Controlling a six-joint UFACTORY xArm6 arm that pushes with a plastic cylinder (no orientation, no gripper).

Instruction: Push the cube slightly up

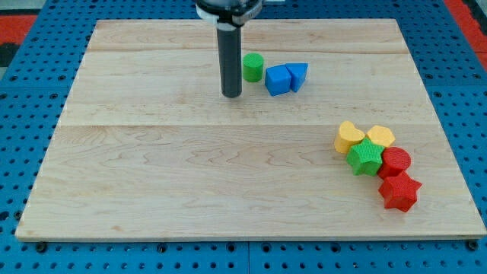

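A blue cube (pixel 278 80) sits near the view's top centre. A blue triangular block (pixel 297 74) touches its right side and a green cylinder (pixel 253 67) stands just to its upper left. My tip (pixel 232 94) rests on the board to the left of the cube and slightly lower, about a cube's width from it, not touching any block. The dark rod rises from the tip to the top of the view.
A cluster sits at the view's right: a yellow heart-shaped block (pixel 349 137), a yellow hexagonal block (pixel 380 137), a green star (pixel 366 158), a red cylinder (pixel 396 161) and a red star (pixel 399 192). The wooden board (pixel 190 183) lies on blue pegboard.
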